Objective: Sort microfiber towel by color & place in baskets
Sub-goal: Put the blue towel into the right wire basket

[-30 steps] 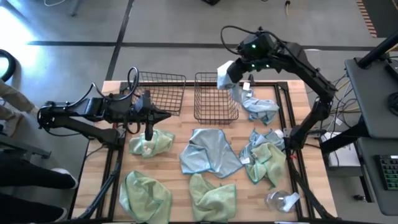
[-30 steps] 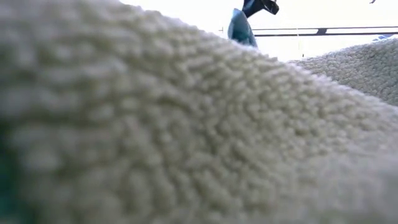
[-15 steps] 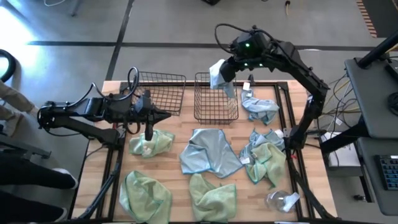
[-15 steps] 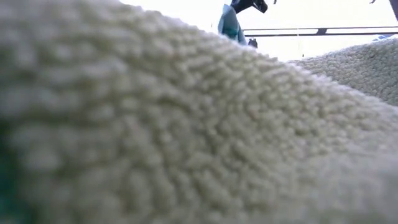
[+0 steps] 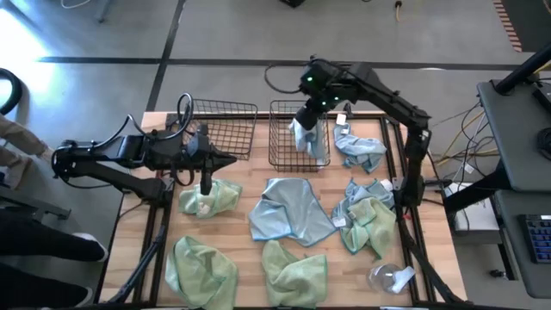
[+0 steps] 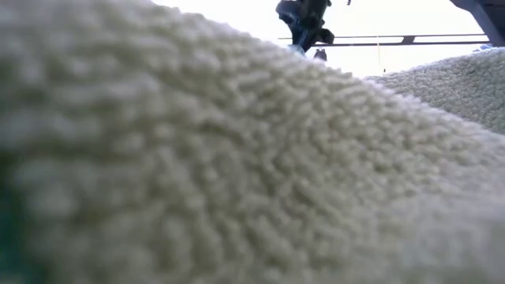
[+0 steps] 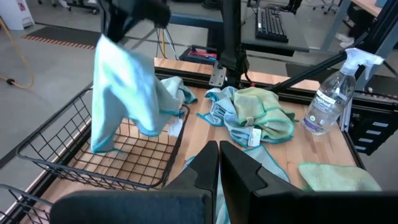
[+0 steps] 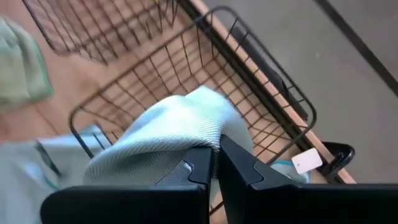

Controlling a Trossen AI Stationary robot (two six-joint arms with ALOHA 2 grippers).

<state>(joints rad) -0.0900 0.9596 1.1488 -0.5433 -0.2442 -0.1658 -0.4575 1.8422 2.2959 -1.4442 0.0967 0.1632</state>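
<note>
Where the wooden worktop [image 5: 250,254] carries the work, cloths are the largest items on it. One pale blue-grey towel [image 5: 288,209] lies spread near the centre, crumpled at its edges. Three light green towels sit toward the left and front: one [image 5: 209,197] under the left arm, one [image 5: 200,269] at the front left corner, one [image 5: 294,271] at the front edge near the middle. Toward the right edge lies a mixed heap [image 5: 368,215] of green and blue-grey cloth; how many pieces it holds cannot be told. Another blue-grey towel [image 5: 359,149] is bunched near the back right corner.

Two black wire baskets stand side by side along the back edge. In the left basket [image 5: 215,127] no cloth is seen. Over the right basket [image 5: 297,138] the right gripper [image 5: 307,121] hangs, its fingers clamped on a pale blue-grey towel [image 7: 124,93] that drapes down into the basket; whether the cloth reaches the mesh floor cannot be told.

The left gripper [image 5: 207,182] rests above the green towel near the left edge, fingers pressed together, holding nothing.

A clear spray bottle [image 5: 392,277] stands upright at the front right corner.

The low view is almost wholly blocked by blurred pale towel pile [image 6: 237,173] close to the lens.
</note>
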